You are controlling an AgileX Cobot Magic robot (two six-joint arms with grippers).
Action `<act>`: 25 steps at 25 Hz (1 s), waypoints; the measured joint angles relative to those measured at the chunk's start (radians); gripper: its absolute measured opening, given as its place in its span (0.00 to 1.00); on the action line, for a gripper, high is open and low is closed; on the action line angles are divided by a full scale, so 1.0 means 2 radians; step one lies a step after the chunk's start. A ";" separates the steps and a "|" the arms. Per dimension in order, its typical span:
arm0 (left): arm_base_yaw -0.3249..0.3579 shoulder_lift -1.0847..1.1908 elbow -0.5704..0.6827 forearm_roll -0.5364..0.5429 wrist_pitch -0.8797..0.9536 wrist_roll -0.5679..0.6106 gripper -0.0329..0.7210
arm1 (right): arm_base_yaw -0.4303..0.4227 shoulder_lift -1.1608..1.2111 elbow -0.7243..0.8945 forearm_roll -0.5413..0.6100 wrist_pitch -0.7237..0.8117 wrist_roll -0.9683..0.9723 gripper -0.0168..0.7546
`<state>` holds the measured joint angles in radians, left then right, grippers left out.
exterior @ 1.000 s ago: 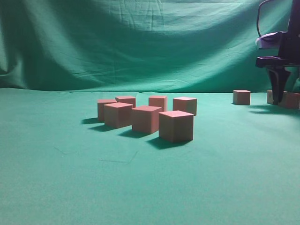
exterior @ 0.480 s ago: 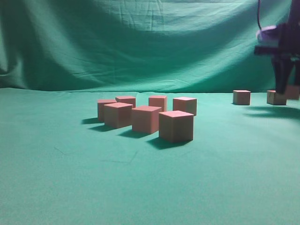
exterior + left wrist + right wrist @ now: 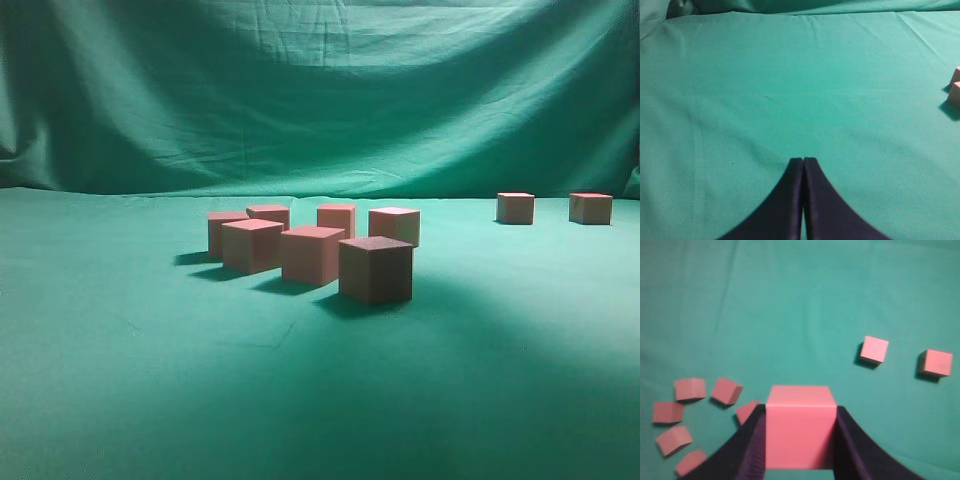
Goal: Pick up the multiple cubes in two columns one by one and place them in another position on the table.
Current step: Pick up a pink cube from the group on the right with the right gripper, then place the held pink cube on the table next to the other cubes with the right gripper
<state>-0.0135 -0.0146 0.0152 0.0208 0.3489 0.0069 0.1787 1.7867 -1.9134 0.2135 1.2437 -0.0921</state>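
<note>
Right gripper (image 3: 799,440) clenched on pink cube (image 3: 799,432), carried high above green tabletop (image 3: 790,300); arm out of exterior view. Left gripper (image 3: 803,165) pressed closed, empty, over bare cloth. Step in hand, likely: carry cube to placement spot. Two cubes (image 3: 515,207) (image 3: 590,207) sit far right, well apart; group of seven (image 3: 312,253) near centre. Lower straight, keep cube level, release only on contact, clear of neighbours. Cloth wrinkled; green backdrop (image 3: 320,90), dim light.

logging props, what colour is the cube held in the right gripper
Pink: the held cube sits between the right gripper's dark fingers, clearest in the right wrist view.
</note>
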 joint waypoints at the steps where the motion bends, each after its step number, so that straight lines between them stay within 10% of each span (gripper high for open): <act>1: 0.000 0.000 0.000 0.000 0.000 0.000 0.04 | 0.015 -0.015 0.009 0.000 0.001 0.000 0.36; 25: 0.000 0.000 0.000 0.000 0.000 0.000 0.04 | 0.303 -0.175 0.412 -0.016 -0.107 0.081 0.36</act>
<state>-0.0135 -0.0146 0.0152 0.0208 0.3489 0.0069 0.7840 1.4374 -1.0894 0.1808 1.0291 0.0701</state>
